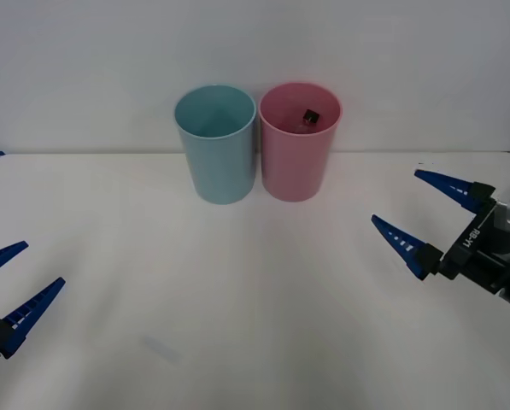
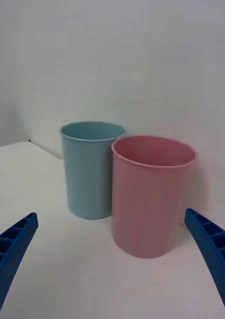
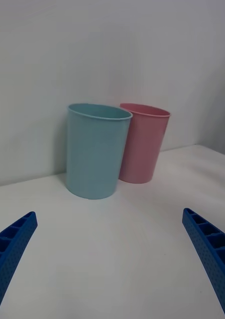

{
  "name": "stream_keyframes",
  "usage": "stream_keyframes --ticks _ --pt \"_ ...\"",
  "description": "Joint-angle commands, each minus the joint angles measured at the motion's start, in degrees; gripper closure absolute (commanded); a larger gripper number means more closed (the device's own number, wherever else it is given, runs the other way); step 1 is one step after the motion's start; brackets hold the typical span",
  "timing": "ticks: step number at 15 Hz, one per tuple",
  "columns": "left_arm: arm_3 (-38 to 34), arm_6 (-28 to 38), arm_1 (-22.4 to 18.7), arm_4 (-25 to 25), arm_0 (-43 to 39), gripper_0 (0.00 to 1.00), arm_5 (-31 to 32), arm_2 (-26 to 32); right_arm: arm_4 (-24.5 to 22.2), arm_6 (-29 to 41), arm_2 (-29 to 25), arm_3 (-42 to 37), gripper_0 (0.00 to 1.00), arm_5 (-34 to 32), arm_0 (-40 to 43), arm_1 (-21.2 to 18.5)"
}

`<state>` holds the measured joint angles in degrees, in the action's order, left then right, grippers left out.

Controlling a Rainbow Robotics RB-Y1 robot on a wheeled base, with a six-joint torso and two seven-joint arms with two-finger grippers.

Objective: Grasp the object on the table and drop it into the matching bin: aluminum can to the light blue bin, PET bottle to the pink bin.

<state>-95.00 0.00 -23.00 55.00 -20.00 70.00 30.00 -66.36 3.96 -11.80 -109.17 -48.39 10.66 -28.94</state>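
Two bins stand at the back of the worktop [image 1: 255, 299]; the PET bottle [image 1: 310, 115] already lies inside the pink bin [image 1: 296, 158], its black cap showing, beside the light blue bin [image 1: 216, 154]. The right gripper [image 1: 421, 213] is nearer, the left gripper [image 1: 15, 286] about as high; both sets of fingers are spread wide, holding nothing.

The blue bin [image 3: 96, 152] stands upright on the white table [image 3: 112, 249], touching the pink bin [image 3: 143, 144] behind it; blue fingers [image 3: 10, 249] spread wide
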Motion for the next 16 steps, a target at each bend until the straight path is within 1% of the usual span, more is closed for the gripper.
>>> stream_keyframes --ticks 1,3,8,13,16 --pt "0.0 0.0 0.0 0.0 0.0 0.0 0.0 0.0 0.0 -1.0 -4.7 0.0 0.0 -4.5 3.8 2.4" --pt "0.0 0.0 0.0 0.0 0.0 0.0 0.0 0.0 0.0 -1.6 -6.7 0.1 0.0 -6.1 6.0 3.4" --pt "0.0 0.0 0.0 0.0 0.0 0.0 0.0 0.0 1.9 -2.5 -10.5 0.0 0.0 -8.8 11.9 5.2" --pt "0.0 0.0 0.0 0.0 0.0 0.0 0.0 0.0 4.7 -2.6 -11.6 0.0 0.0 -9.7 16.3 5.5" --pt "0.0 0.0 0.0 0.0 0.0 0.0 0.0 0.0 4.4 -2.6 -12.1 0.0 0.0 -9.8 17.1 5.4"
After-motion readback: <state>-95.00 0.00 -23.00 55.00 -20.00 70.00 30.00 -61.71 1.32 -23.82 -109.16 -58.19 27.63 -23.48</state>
